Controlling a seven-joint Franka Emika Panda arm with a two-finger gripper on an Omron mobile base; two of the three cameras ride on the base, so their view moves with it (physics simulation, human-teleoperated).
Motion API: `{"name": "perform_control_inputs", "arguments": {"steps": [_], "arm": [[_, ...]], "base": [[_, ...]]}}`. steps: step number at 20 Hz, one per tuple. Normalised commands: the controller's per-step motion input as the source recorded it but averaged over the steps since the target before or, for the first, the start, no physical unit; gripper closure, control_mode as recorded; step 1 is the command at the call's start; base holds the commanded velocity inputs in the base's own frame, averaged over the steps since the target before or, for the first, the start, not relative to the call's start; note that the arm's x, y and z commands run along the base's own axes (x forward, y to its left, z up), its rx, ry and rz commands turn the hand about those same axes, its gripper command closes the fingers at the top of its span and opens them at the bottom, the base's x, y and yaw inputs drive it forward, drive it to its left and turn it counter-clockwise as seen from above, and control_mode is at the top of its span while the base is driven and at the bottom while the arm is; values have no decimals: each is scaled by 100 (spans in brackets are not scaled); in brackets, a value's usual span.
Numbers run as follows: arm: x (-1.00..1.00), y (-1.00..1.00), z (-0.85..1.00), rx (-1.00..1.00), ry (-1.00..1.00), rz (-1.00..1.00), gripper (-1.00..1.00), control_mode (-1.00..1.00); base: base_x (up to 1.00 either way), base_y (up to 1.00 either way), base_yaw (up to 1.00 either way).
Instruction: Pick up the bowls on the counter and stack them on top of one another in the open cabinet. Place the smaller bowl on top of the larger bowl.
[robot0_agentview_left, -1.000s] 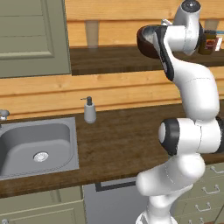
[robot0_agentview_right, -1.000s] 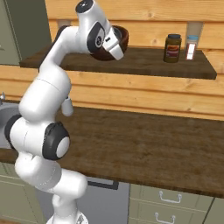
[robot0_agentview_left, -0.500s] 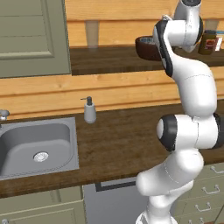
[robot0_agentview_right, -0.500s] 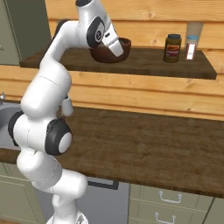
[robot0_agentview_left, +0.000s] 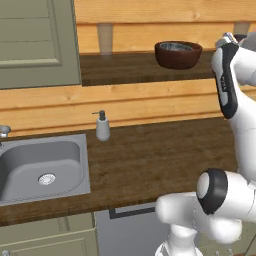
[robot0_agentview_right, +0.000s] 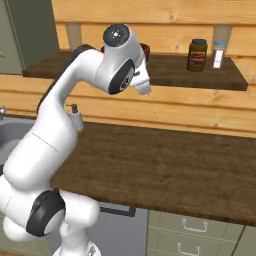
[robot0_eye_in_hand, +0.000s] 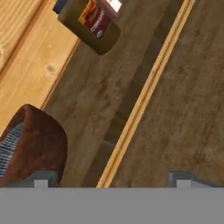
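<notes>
The arm has pulled back from the larger bowl (robot0_agentview_left: 178, 54), which sits on the open cabinet (robot0_agentview_left: 125, 67) shelf; fingers (robot0_eye_in_hand: 180, 178) spread, empty

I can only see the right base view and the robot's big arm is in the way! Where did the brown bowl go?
Observer: In the left base view, the larger bowl stands upright in the open cabinet, on its dark shelf.
Operator: Is the grey one inside it?
Observer: No, the smaller bowl isn't inside the brown bowl's rim.
Operator: Is the claw holding anything?
Observer: No. In the hand view the claw is open and grips nothing; the brown bowl is off to one side of it.
</notes>
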Motion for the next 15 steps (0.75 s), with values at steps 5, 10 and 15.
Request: {"name": "perform_control_inputs", "arguments": {"steps": [5, 10, 15], "arm": [[-100, -70, -100, 3, -14, 0, -100, -100], [-100, -78, -100, 0, -8, 0, -100, -100], [-100, -19, -100, -7, -6, 1, -100, -100]], "base": [[0, 0, 0], [0, 0, 0], [0, 0, 0]]}}
